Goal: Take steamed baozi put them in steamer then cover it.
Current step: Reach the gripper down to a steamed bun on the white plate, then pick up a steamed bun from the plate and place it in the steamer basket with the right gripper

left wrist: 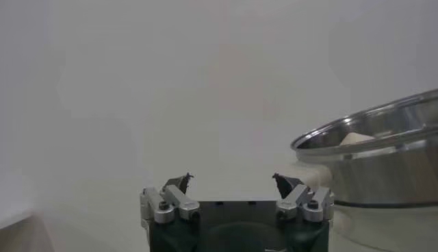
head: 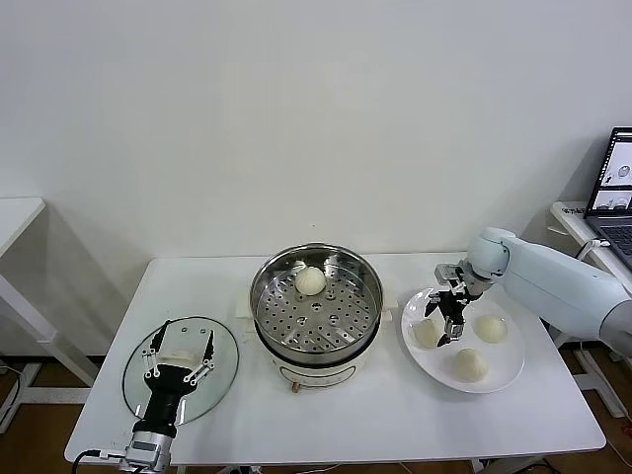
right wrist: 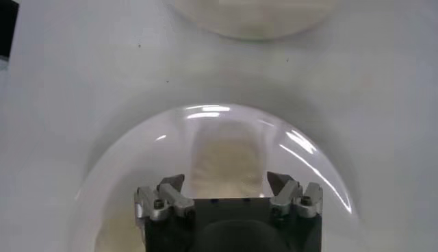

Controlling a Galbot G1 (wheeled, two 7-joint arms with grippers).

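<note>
**Right gripper down over a plated bun**

Head view: one steamed baozi [head: 310, 280] inside steamer [head: 316, 306]; three more on white plate [head: 504, 380]. Right gripper [head: 446, 324] straddling the nearest bun, jaws apart. Left gripper [head: 178, 357] above the cover [head: 222, 380], jaws spread.

Left wrist: steamer rim beside wide fingers [left wrist: 179, 183].

Right wrist: bun between parted fingers [right wrist: 280, 183].

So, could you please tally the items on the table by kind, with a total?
Steamed baozi: 4 — one in the steamer, three on the plate
Steamer: 1
Cover: 1
Plate: 1
Total: 7
</note>
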